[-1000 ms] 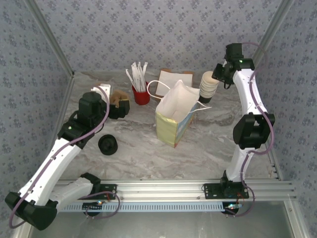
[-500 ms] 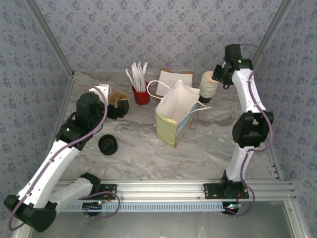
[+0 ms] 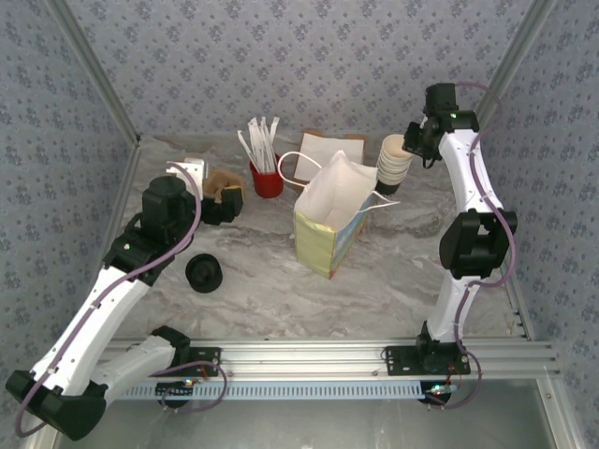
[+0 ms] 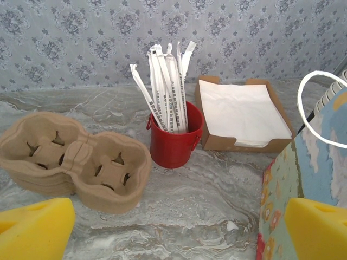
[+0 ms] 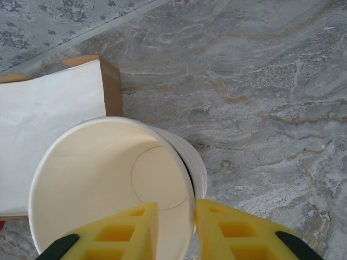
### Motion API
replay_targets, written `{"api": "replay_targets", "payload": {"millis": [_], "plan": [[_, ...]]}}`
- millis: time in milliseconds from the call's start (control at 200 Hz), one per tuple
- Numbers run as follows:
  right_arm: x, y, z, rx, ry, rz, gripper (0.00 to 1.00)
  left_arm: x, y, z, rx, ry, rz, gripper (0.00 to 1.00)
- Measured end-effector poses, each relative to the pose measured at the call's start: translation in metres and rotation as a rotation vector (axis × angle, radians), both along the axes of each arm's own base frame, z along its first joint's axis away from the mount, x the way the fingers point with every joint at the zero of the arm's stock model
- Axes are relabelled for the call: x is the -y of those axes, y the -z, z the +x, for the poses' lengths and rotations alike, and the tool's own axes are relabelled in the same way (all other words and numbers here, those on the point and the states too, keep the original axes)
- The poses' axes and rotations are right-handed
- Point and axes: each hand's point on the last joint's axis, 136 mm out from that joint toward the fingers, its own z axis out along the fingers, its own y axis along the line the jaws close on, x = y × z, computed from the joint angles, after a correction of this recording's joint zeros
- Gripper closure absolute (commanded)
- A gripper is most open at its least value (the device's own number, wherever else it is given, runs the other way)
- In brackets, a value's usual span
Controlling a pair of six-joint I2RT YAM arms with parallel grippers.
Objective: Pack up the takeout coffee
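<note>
Patterned blue walls close in the marble table (image 3: 393, 281), where the coffee cup (image 5: 108, 179) tops a stack at the far right, just beyond the paper bag (image 3: 328, 220). Over the last second the right end effector (image 5: 176, 211) has narrowed around that cup's rim, one finger inside and one outside, the inner one seemingly not yet pressing the wall, so the pick looks imminent, not made. The left end effector (image 4: 179, 222) hangs fully spread and empty near the cardboard carrier (image 4: 70, 162).
</note>
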Motion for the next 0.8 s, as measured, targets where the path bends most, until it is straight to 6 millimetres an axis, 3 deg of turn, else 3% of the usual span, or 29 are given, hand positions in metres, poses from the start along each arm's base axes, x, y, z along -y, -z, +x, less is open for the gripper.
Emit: {"api": "replay_targets", "payload": {"millis": [255, 565, 800], "plan": [[0.0009, 0.0022, 0.0006, -0.005, 0.002, 0.000, 0.77, 0.0001, 0.0024, 0.0003, -0.003, 0.000, 0.002, 0.01], [0.0009, 0.0037, 0.0011, -0.008, 0.001, 0.000, 0.91, 0.0002, 0.0023, 0.0003, -0.003, 0.000, 0.001, 0.01], [-0.0008, 0.0007, 0.0009, -0.005, -0.004, 0.007, 0.96, 0.0002, 0.0023, 0.0003, -0.003, 0.000, 0.001, 0.01]]}}
